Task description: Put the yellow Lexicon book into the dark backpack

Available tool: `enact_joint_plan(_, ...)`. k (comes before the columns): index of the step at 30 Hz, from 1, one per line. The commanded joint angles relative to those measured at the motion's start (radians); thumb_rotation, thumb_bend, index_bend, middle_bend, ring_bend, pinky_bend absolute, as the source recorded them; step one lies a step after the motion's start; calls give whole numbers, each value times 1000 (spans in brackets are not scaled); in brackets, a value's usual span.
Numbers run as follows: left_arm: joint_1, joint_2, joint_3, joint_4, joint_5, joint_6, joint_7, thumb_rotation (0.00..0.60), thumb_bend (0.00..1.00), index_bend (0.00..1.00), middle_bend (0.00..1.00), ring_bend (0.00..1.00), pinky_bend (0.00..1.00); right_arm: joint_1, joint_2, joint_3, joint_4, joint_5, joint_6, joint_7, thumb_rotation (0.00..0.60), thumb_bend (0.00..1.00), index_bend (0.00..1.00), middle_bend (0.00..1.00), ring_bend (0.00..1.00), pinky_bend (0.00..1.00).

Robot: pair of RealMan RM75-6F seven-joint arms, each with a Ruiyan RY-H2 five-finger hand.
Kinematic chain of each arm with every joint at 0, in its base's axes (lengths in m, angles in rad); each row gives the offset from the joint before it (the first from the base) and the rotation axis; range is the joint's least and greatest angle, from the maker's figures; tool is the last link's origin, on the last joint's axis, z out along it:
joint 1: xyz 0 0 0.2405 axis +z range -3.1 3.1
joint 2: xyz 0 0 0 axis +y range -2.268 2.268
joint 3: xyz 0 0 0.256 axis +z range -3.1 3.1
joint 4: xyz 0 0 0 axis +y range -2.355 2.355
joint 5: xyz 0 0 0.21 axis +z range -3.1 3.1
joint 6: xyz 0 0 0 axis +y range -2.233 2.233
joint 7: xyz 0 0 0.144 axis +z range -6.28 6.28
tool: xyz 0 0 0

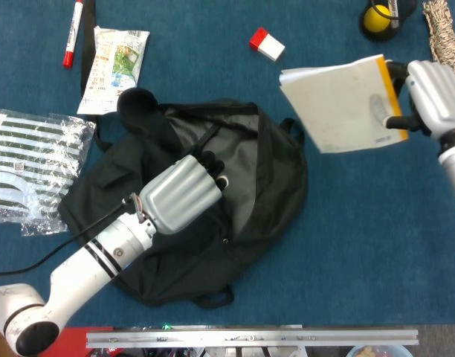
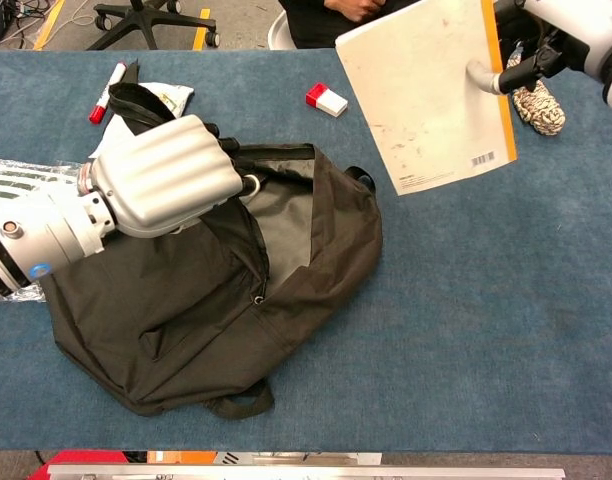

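The dark backpack [image 2: 286, 250] lies at centre-left on the blue counter [image 2: 486, 330], its mouth lifted by the left robot hand [image 2: 166, 175], which grips the flap. At upper right the right robot hand [image 1: 428, 97] holds the yellow Lexicon book [image 2: 426, 90] aloft (pale cover showing). Carrying step; next, lower it into the opening.

Bright, even overhead light fills both views, and shadows stay soft. The dark fabric backpack [image 1: 213, 193] loses fold detail in blackness. Focus is sharp throughout.
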Motion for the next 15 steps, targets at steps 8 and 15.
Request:
enact_joint_plan(8,43,10,-9,-33,27,17,57,600,341,425,369,348,452,103,28,104,-86,332,-150,232,600,462,813,637,562,706)
enact_joint_plan(15,71,33,-11,-68,46,25,93,600,340,425,369,348,452,159,-19,92,-65,405,-162,294,600,461,814,637,562,706)
